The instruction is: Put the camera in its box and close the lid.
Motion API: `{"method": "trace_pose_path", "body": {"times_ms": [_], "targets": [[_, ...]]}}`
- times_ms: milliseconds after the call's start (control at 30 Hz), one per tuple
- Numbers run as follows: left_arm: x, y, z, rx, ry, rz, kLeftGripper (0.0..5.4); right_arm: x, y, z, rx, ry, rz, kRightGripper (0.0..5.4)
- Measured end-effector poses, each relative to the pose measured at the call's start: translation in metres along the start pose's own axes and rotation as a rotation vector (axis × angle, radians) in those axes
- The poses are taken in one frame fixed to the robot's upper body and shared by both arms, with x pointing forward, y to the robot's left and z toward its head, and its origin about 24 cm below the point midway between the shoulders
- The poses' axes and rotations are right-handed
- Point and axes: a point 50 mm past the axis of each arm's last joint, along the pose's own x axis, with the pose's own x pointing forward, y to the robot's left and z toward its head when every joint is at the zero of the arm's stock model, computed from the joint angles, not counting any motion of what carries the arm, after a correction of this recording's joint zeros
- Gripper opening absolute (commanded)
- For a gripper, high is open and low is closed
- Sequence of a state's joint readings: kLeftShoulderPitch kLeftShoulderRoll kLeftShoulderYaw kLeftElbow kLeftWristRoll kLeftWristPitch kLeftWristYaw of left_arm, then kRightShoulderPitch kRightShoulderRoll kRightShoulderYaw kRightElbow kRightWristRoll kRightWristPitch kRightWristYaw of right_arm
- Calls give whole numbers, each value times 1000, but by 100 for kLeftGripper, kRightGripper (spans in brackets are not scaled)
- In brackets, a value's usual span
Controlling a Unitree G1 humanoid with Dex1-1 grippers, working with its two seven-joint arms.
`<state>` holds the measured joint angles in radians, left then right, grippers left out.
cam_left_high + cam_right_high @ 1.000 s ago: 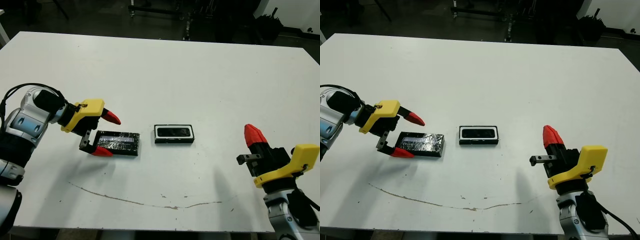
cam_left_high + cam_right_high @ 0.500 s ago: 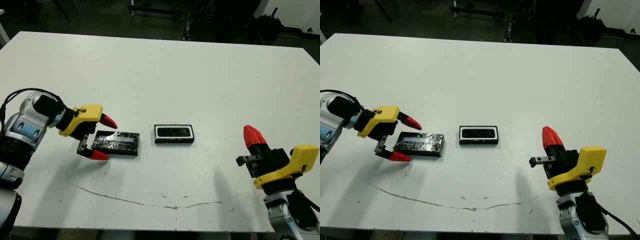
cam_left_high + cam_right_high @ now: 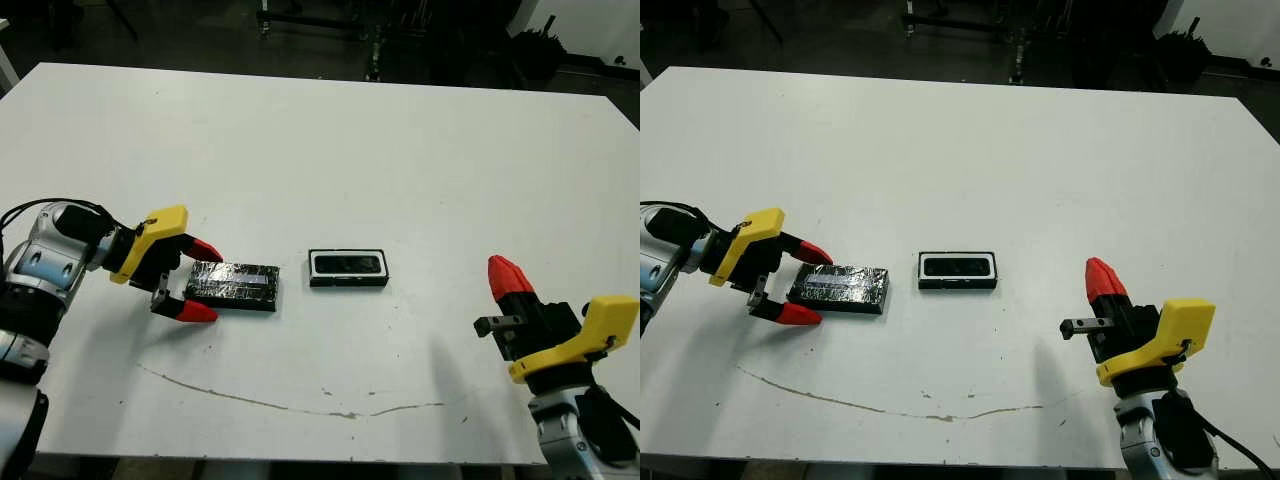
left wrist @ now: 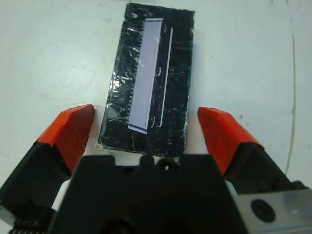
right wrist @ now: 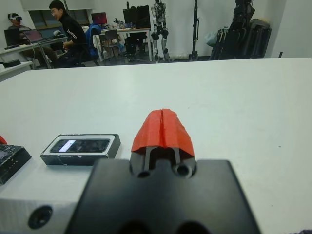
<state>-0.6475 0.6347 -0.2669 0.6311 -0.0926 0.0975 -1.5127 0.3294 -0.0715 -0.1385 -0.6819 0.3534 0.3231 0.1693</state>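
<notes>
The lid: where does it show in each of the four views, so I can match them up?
Left eye view: the lid lies left of centre, at the open left pincer.
Right eye view: same spot, left of the box.
Left wrist view: it fills the upper middle, its near end between the red fingertips.
Right wrist view: only a corner shows at the picture's edge.
Shared landmark: the box, except in the left wrist view.
</notes>
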Motion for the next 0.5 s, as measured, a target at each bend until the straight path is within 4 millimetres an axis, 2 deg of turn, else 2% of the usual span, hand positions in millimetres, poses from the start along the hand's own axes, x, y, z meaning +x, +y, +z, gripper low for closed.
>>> {"method": "trace_pose_path", "body": {"times_ms": [400,500], "targets": [[3,-4,-1,-69,-40,27,342,-1,-1,3,-6,-9,-10,0],[4,-6,-1,-46,-45,32,317,-1,-1,3,-9,-3,-10,0]]}}
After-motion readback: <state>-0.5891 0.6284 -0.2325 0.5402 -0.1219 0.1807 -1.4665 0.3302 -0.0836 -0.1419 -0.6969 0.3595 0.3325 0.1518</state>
